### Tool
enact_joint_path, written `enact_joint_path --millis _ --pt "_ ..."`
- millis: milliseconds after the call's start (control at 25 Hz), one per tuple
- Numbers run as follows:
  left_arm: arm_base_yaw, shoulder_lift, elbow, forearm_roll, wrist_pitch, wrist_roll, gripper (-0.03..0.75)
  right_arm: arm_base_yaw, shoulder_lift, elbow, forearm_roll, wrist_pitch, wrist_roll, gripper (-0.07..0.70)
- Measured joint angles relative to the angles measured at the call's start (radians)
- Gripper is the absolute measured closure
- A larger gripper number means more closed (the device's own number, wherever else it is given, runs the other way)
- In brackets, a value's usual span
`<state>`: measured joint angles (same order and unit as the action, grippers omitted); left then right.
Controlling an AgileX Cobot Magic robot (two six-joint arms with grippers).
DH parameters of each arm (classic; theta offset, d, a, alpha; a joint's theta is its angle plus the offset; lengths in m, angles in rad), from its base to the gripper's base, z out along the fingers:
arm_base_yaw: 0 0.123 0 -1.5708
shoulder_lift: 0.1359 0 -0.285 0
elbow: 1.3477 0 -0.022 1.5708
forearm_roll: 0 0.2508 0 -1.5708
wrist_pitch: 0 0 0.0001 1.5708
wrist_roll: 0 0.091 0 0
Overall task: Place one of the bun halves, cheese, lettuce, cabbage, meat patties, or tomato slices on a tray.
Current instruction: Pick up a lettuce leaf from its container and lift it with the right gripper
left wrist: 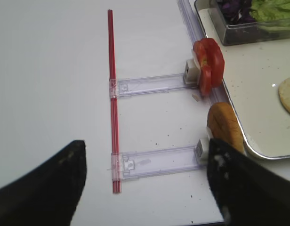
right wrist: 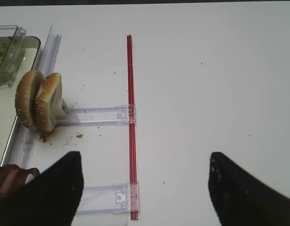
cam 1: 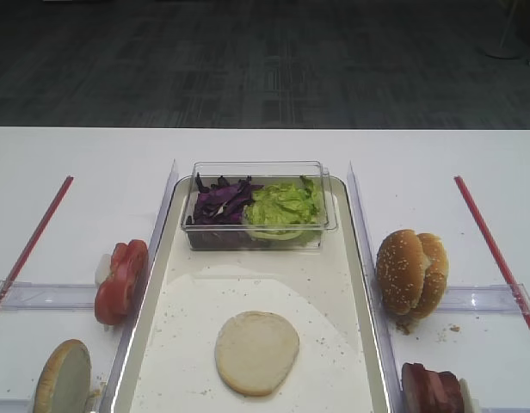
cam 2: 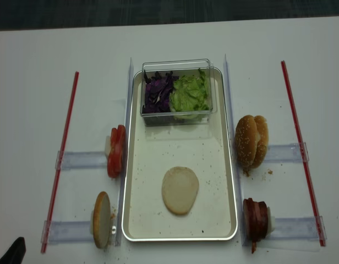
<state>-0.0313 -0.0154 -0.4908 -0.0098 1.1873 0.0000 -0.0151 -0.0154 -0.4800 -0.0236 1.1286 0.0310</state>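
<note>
With one pale round bun half [cam 1: 256,353] lying low-centre on the silver rectangular tray [cam 1: 361,258], both black grippers [right wrist: 142,183] [left wrist: 145,181] hang spread and empty, so a next ingredient needs reaching for.

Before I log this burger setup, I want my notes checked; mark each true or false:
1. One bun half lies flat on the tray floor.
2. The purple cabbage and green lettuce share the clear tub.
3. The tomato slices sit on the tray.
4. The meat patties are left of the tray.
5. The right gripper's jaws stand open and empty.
1. True: the pale round bun half lies flat on the long silver-rimmed metal tray.
2. True: the dark purple shredded cabbage and light green ruffled lettuce lie side by side in the clear plastic tub.
3. False: the bright red tomato slices stand left of the tray, outside it.
4. False: the reddish-brown meat patties stand to its right.
5. True: the right gripper holds nothing.
</note>
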Motion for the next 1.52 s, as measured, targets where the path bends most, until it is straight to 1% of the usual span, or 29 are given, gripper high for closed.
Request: enact_joint_path --millis 760,880,1000,1120,1240,1520 --pt "0.0 0.0 0.0 0.0 0.0 0.0 0.223 0.0 0.0 0.0 0.0 0.0 0.0 0.061" --pt "0.002 0.0 0.0 0.0 0.0 0.0 0.223 0.0 0.026 0.0 0.0 0.0 0.0 0.061" --pt "0.002 0.0 0.0 0.0 0.0 0.0 0.223 0.0 0.074 -0.004 0.0 0.0 0.0 0.061" --pt "0.002 0.0 0.0 0.0 0.0 0.0 0.223 0.0 0.142 -0.037 0.0 -0.002 0.0 0.061" --pt "0.002 0.0 0.0 0.0 0.0 0.0 0.223 0.0 0.233 -0.088 0.0 -0.013 0.0 0.061" --pt "0.002 0.0 0.0 0.0 0.0 0.0 0.223 0.0 0.487 -0.236 0.0 -0.031 -0.036 0.061"
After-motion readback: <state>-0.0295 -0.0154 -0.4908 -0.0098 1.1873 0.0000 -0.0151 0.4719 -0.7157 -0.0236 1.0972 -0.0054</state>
